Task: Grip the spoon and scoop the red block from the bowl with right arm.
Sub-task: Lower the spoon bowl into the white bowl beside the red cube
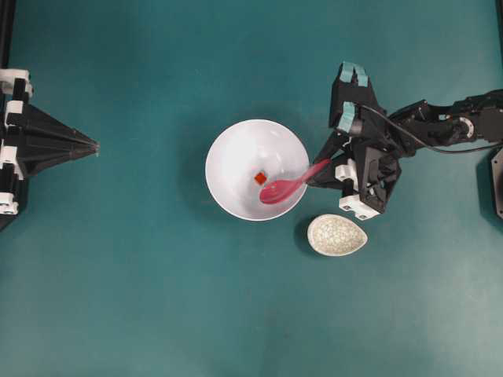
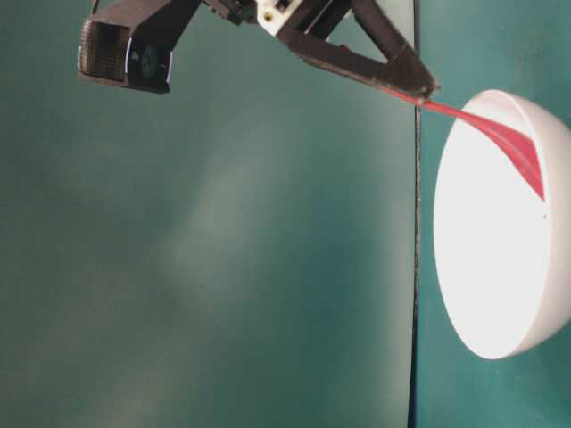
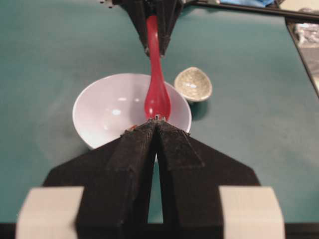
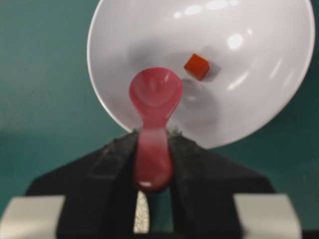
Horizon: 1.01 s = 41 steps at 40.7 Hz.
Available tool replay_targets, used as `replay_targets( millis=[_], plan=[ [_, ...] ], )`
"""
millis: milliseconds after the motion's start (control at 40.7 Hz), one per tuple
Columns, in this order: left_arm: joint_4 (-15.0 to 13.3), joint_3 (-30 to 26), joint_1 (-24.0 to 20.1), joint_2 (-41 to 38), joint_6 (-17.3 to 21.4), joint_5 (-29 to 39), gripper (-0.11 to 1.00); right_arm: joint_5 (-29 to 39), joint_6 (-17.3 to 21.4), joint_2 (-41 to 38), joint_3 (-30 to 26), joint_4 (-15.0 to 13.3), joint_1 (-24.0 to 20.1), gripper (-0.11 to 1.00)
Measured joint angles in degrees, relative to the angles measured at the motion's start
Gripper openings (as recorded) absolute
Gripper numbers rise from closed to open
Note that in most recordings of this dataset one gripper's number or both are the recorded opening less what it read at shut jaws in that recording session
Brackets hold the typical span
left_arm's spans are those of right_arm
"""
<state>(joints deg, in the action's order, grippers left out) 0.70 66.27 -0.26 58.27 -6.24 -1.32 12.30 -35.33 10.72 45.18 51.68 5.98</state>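
The white bowl (image 1: 236,149) sits mid-table, with the tiny red block (image 1: 260,178) on its floor. My right gripper (image 1: 314,174) is shut on the handle of the pink spoon (image 1: 284,188), whose scoop lies inside the bowl just right of the block. In the right wrist view the spoon (image 4: 153,99) runs out from between the fingers of my right gripper (image 4: 152,137); the block (image 4: 197,66) lies a little beyond and to the right of its scoop. My left gripper (image 1: 96,146) stays at the far left, shut and empty, well away from the bowl (image 3: 107,107).
A small speckled cream teardrop dish (image 1: 336,235) lies just right of the bowl's near side, under my right wrist. Teal table surface surrounds everything. A black frame bar (image 1: 6,31) runs along the left edge.
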Motion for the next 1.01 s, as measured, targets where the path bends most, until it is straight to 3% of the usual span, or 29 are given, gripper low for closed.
replay_targets(
  millis=[516, 712, 1007],
  plan=[
    [0.18, 0.00, 0.00, 0.00, 0.26, 0.00, 0.00, 0.53, 0.00, -4.13, -0.97, -1.05, 1.49, 0.21],
    [0.18, 0.00, 0.00, 0.00, 0.26, 0.00, 0.00, -0.62, 0.00, -5.71, -2.37, -2.72, 1.93, 0.21],
    [0.18, 0.00, 0.00, 0.00, 0.26, 0.09, 0.00, -3.34, 0.00, -5.80, -2.55, -2.99, 4.31, 0.21]
  ],
)
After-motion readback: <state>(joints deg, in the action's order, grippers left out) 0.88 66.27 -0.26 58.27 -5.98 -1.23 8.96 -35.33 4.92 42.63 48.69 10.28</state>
